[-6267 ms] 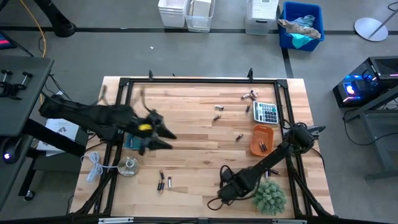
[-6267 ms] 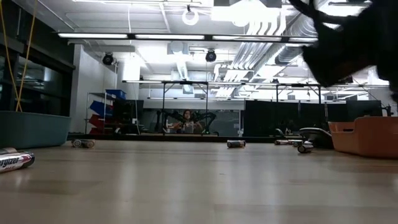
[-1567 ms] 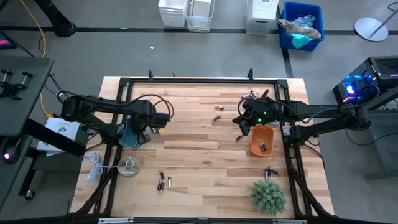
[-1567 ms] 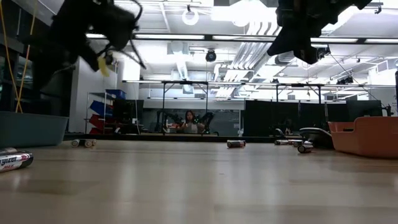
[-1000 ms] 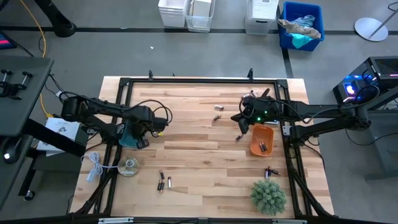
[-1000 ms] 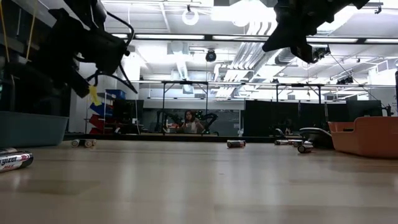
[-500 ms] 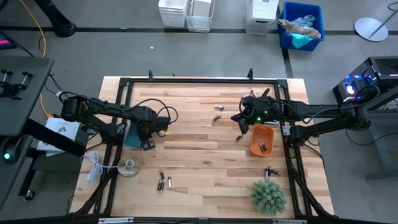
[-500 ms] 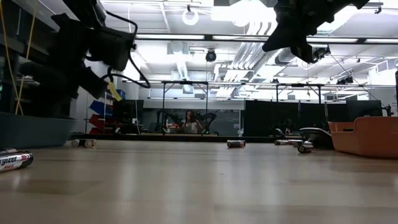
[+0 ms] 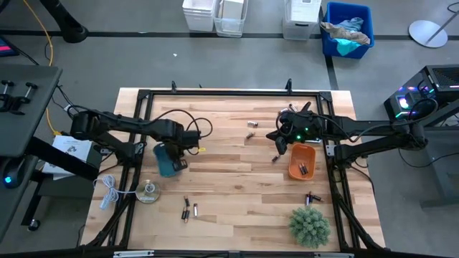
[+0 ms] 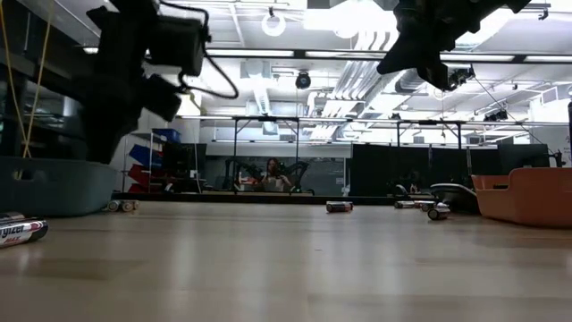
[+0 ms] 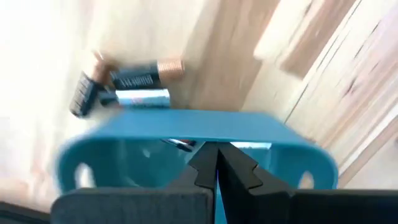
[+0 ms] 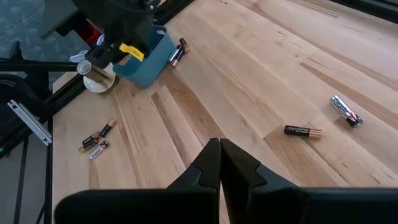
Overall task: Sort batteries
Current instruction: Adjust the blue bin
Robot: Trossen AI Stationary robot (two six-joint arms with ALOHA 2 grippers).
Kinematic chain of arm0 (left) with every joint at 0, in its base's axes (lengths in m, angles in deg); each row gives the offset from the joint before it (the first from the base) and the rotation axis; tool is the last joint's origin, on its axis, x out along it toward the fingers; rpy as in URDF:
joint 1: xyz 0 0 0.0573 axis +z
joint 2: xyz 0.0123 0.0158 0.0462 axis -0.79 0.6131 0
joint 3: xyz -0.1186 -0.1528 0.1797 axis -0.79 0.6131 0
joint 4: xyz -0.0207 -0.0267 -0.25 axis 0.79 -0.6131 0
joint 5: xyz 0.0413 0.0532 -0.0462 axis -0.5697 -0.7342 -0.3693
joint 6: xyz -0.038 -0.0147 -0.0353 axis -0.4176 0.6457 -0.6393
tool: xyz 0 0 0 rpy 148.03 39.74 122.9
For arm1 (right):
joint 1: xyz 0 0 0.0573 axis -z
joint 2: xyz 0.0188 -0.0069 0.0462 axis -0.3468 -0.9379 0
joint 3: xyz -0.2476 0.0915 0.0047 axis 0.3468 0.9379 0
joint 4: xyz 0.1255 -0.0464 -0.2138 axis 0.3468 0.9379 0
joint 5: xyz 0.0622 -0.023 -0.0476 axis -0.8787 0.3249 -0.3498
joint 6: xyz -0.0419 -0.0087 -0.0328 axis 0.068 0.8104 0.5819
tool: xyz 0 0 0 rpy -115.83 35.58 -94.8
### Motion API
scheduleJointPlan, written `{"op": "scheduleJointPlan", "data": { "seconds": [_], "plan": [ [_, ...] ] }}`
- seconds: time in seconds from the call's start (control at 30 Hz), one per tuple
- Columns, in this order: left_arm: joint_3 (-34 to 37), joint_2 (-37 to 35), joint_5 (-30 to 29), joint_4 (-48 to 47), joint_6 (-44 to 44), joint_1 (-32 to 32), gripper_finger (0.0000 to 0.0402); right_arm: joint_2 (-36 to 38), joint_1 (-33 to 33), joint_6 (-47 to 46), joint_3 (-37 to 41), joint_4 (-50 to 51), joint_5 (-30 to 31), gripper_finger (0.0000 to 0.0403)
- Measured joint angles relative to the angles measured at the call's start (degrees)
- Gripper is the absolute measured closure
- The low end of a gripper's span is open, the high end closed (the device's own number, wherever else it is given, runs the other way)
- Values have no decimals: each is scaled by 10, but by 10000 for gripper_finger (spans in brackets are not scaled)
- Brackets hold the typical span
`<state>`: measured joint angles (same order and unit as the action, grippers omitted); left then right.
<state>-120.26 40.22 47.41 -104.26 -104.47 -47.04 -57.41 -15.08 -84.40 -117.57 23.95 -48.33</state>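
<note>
Batteries lie scattered near the counter's front edge, with more at the far right corner beside a grey calculator. Two sit in the orange tray at the right edge. The left tool, tips together, hangs over the teal bin near the left edge. The right tool, tips also together, hovers beside the orange tray.
</note>
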Motion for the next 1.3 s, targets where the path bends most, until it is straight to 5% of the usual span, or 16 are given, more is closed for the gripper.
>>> {"op": "scheduleJointPlan", "data": {
  "seconds": [0.33,0.6,1.0,1.3],
  "plan": [
    [-61,-36,-61,-47,-6,2,401,0,0,1,0,0,0,403],
    [-63,-95,-101,145,-117,-1,401,0,0,11,0,0,11,403],
    [-62,54,-150,70,-317,-84,401,0,0,10,0,0,13,403],
    [-62,80,-135,28,-418,-133,401,0,0,11,0,0,13,403]
  ]
}}
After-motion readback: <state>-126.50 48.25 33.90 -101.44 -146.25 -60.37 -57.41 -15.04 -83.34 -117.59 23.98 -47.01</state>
